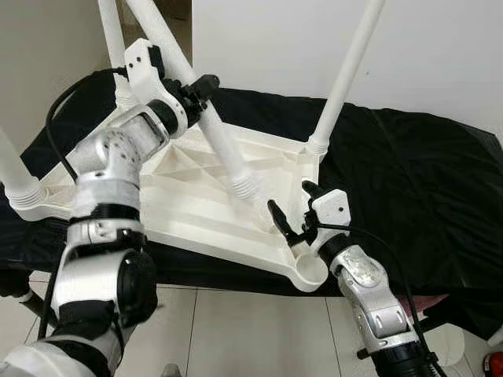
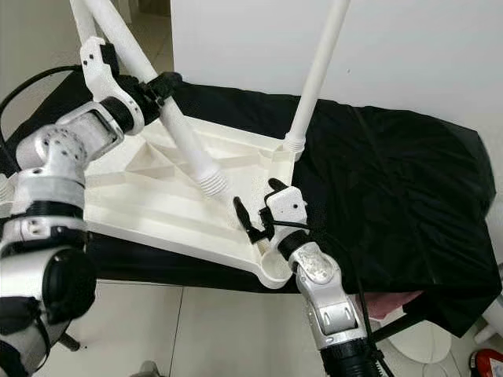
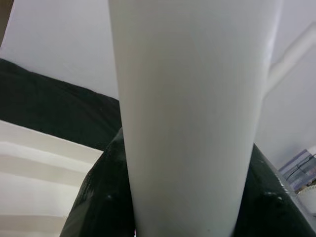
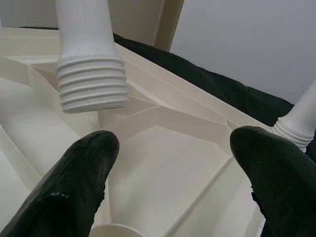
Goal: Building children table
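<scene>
Left eye view shows my left gripper (image 1: 196, 88) up high, its jaws clamped around a white leg (image 1: 212, 129). The leg is tilted, and its ribbed screw end (image 1: 244, 186) hangs just above the white table piece (image 1: 189, 208), which lies upside down on a black cloth (image 1: 409, 173). Two more legs already stand up in the far corner holes, one on the left (image 1: 110, 39) and one on the right (image 1: 346, 71). Another leg (image 1: 16, 177) stands at the near left corner.

Next comes my right gripper (image 1: 292, 210). Its jaws are wide apart and hold nothing. It sits right by the near corner, where I see a round empty hole (image 1: 313, 271).

I think the leg is light, hard plastic, smooth and a bit slippery. It will not bend. I would hold it on the smooth middle, not on the ribs, so the ribs can go into the hole. The leg is long, so it may wobble.
</scene>
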`<state>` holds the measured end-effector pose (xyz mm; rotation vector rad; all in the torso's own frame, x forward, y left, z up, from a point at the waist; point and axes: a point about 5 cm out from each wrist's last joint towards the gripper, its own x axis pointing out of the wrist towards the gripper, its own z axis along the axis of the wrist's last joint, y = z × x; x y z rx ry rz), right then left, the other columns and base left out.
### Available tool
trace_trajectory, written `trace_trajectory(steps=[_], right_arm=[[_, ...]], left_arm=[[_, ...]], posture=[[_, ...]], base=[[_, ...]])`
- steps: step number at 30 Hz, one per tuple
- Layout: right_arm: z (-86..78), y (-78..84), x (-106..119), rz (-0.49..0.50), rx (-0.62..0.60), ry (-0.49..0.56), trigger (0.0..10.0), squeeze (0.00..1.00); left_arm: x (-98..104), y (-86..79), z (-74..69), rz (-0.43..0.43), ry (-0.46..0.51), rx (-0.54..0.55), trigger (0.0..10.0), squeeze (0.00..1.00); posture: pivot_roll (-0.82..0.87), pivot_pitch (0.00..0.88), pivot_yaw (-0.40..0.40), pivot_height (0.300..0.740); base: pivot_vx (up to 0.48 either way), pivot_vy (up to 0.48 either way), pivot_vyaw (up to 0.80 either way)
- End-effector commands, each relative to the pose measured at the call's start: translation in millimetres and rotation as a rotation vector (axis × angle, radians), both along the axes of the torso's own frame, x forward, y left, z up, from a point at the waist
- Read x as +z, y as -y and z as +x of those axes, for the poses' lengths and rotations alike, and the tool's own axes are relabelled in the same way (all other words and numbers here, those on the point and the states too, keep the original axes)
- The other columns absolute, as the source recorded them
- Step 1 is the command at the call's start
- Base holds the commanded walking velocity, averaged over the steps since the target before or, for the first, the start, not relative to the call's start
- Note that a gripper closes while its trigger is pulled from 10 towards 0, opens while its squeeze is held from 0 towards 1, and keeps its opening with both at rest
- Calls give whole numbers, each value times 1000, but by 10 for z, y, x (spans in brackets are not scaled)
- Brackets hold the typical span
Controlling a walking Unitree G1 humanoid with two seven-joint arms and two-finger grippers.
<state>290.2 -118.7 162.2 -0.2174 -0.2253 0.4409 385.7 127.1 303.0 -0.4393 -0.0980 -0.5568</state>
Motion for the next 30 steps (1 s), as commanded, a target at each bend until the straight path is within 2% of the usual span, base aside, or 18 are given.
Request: trace_trajectory(steps=[1, 4, 6, 7, 8, 11, 13, 17, 21, 22, 27, 30], right_arm=[[24, 41, -1, -14, -23, -9, 10000, 0], [28, 25, 15, -19, -5, -19, 10000, 0], [22, -20, 70, -25, 50, -22, 10000, 0], [22, -20, 70, -25, 50, -22, 10000, 0], [21, -31, 91, -24, 67, -23, 10000, 0], [54, -51, 175, 19, 72, -28, 10000, 0], [113, -100, 305, 44, 72, -16, 10000, 0], [153, -168, 420, 41, 84, 17, 10000, 0], [171, -206, 461, 35, 93, 34, 10000, 0], [232, -277, 505, 13, 100, 59, 10000, 0], [271, -322, 521, -7, 104, 71, 10000, 0], [363, -399, 530, -30, 97, 69, 10000, 0]], left_arm=[[60, 62, -30, 22, 48, -8, 10000, 0], [88, 104, -68, 47, 88, 8, 10000, 0], [140, 180, -127, 129, 174, 62, 10000, 0], [140, 180, -127, 129, 174, 62, 10000, 0], [151, 212, -144, 167, 205, 82, 10000, 0], [177, 327, -201, 200, 251, 67, 10000, 0], [223, 473, -291, 252, 325, 43, 10000, 0], [240, 589, -355, 280, 366, 20, 10000, 0], [236, 643, -375, 273, 363, 6, 10000, 0], [238, 776, -455, 269, 377, -37, 10000, 0], [239, 858, -511, 267, 391, -64, 10000, 0], [215, 1007, -592, 279, 410, -101, 10000, 0]], posture=[[-2, 0, -104, 740], [0, 0, -110, 740], [9, 0, -123, 740], [9, 0, -123, 740], [13, 0, -127, 740], [17, 0, -132, 740], [19, 0, -135, 740], [23, 0, -136, 740], [23, 0, -136, 740], [33, 0, -135, 740], [39, 0, -134, 740], [44, 0, -132, 740]], base=[[0, 0, 0], [0, 0, 0], [0, 0, 0], [0, 0, 0], [0, 0, 0], [0, 0, 0], [0, 0, 0], [0, 0, 0], [0, 0, 0], [0, 0, 0], [0, 0, 0], [0, 0, 0]])
